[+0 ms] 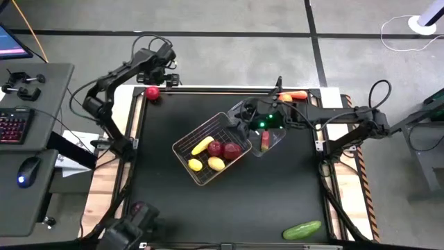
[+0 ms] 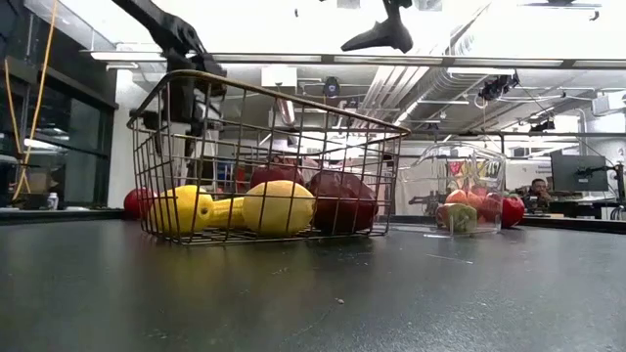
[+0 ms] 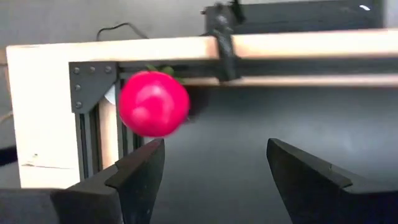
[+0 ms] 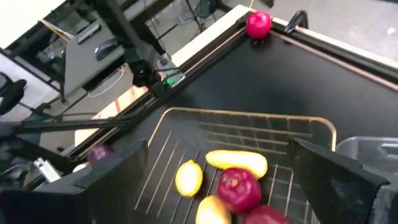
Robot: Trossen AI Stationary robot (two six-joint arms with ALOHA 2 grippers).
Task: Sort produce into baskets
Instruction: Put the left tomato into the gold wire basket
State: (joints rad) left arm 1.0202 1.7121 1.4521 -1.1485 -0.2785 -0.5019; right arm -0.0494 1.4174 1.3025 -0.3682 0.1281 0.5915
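Observation:
A red tomato (image 3: pixel 153 103) rests on the black table in its far left corner (image 1: pixel 151 92). My left gripper (image 3: pixel 211 167) hangs open just above and short of it (image 1: pixel 155 75), pointing steeply down and touching nothing. The wire basket (image 1: pixel 186 144) in the table's middle holds a banana (image 1: pixel 202 145), two lemons and two red apples. Beside it on the right, the clear tub (image 1: pixel 276 142) holds a few pieces of produce. My right gripper (image 1: pixel 241 115) hovers open above the basket's far side (image 4: pixel 221 171), empty.
A carrot (image 1: pixel 295 96) lies at the far edge, a cucumber (image 1: pixel 302 230) near the front right corner, and a purple onion (image 1: pixel 139 207) at the near left. The table's wooden frame and metal rail (image 3: pixel 261 46) run close behind the corner tomato.

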